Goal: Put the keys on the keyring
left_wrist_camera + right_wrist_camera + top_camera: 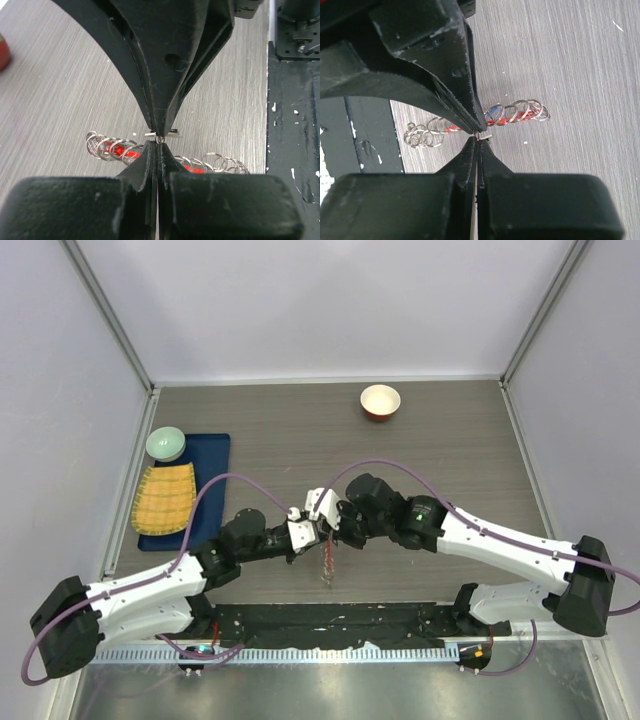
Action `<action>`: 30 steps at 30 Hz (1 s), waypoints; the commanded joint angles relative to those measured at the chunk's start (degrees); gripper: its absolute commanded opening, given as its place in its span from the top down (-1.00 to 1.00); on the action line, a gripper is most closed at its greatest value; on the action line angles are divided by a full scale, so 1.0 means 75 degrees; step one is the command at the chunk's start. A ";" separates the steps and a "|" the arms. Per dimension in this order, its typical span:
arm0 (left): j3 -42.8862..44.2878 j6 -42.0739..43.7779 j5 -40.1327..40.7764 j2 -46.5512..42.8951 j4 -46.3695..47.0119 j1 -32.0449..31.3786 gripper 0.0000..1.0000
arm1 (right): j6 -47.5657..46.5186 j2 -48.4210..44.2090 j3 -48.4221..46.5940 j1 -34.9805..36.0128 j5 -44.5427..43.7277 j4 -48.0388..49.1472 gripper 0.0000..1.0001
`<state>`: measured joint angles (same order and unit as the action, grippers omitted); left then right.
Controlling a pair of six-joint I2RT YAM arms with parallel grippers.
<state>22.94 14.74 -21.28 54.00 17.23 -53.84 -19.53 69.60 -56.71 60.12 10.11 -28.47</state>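
Note:
The keyring (326, 562), a red bar strung with silvery rings, is held up in the air at the tips of both grippers. It also shows in the left wrist view (116, 148) and in the right wrist view (512, 114), where a blue spot (493, 109) sits among its rings. My left gripper (158, 141) and right gripper (478, 140) meet tip to tip at mid-table (330, 526). Both are shut. A small silvery key (167, 134) with a tiny ring is pinched between the two tips; it shows in the right wrist view too (486, 136). The other keys are not clear to see.
A red-rimmed white bowl (380, 401) stands at the back. A blue tray (215, 455) with a green bowl (166, 444) and a yellow mat (166, 498) lies at the left. The black base strip (330, 625) runs along the near edge.

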 commanded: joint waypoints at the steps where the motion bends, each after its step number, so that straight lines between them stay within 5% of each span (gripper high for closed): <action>1: 0.0094 -0.0723 0.0597 -0.0378 0.1171 -0.0403 1.00 | -0.0290 0.0247 0.0166 0.0211 0.0210 0.1639 0.99; 7: -0.0152 -0.1659 0.1757 -0.0906 0.1393 -0.0403 1.00 | -0.1016 -0.0139 0.0752 0.0199 0.0234 0.1639 0.98; 30: -0.0562 -0.2856 0.2696 -0.1669 0.2295 -0.0309 1.00 | -0.1404 -0.0620 0.1455 0.0211 0.0363 0.1838 0.98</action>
<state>17.76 -5.67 -4.36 42.37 21.58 -56.71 -30.11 66.35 -46.98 61.32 11.46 -13.63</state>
